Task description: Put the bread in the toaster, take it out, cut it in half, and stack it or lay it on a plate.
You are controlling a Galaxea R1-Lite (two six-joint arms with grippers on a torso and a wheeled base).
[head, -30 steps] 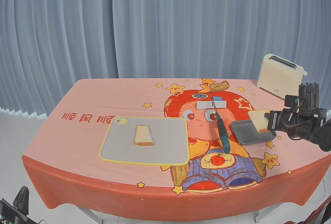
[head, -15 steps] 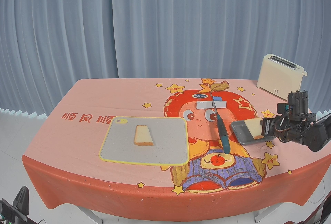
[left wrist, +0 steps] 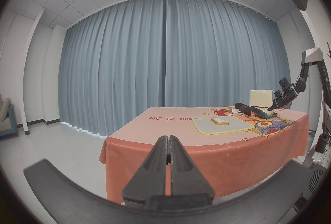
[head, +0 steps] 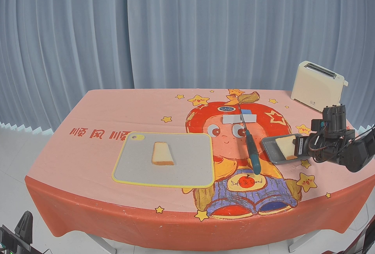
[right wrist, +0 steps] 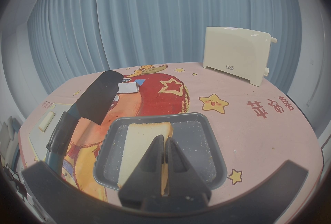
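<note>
Right wrist view: the right gripper [right wrist: 164, 140] has its fingers pinched tight on the edge of a bread half [right wrist: 143, 145], low in the grey plate [right wrist: 203, 152] (crumbs dot its floor). Head view adds the other bread half [head: 162, 153] on the cutting board [head: 187, 166], with the knife [head: 249, 142] between board and plate and the toaster [head: 316, 86] behind. Left wrist view: the left gripper [left wrist: 169, 142], fingers pressed together and empty, well off the surface [left wrist: 155, 130].

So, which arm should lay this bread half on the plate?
Right: the right gripper holds the bread half over the plate; the left gripper hangs off the table, far away.
</note>
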